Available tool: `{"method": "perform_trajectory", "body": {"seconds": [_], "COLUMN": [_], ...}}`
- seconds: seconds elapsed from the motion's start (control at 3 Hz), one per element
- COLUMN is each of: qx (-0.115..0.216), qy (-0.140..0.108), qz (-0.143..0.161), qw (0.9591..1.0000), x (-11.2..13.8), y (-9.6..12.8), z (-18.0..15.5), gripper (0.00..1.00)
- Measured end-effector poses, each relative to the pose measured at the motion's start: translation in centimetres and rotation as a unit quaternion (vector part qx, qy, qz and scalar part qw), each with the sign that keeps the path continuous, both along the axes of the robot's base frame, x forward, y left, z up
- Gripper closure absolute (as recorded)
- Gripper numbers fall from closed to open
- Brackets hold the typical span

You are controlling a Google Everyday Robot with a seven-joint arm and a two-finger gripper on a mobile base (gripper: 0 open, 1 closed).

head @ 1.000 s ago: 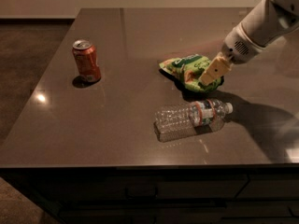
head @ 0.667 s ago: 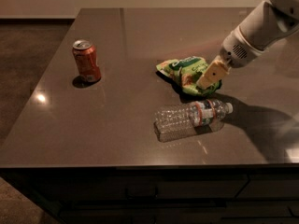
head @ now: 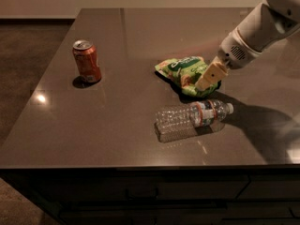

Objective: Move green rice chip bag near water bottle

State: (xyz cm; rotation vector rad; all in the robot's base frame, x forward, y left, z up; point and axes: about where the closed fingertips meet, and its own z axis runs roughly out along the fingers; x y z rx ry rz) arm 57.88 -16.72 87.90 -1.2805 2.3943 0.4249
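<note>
Toward the right edge of the dark brown glossy tabletop (head: pixel 117 130), the small bright green foil rice chip bag (head: pixel 180 69) lies flat, about halfway between the far edge and the near edge. The gripper (head: pixel 207 77), pale tan at the end of a white arm that comes in from the right edge, is on the right part of the bag. Whether it is spread or pinching the foil, I cannot tell.

The clear ribbed plastic water bottle (head: pixel 190 120), with a white cap and an orange and blue label band, lies on its side just beside the bag, toward the near edge. A red soda can (head: pixel 86 61) stands upright well apart, near the left edge.

In my judgement the danger is too much motion. The bottle lies on its round side, so a push from the bag or the gripper could roll it toward the near edge. Thin foil can also slip out of a weak hold.

The bag is wrinkled and puffy, with white lettering and orange-red chip pictures, and it probably bends easily.
</note>
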Motion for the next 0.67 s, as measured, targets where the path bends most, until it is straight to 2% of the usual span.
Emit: {"method": "perform_trajectory", "body": {"seconds": [0.33, 0.67], "qx": [0.0, 0.0], "qy": [0.001, 0.001], "qz": [0.001, 0.001], "qw": [1.0, 1.0], "x": [0.05, 0.06], "y": [0.15, 0.16], "z": [-0.15, -0.15], "gripper": [0.0, 0.0]}}
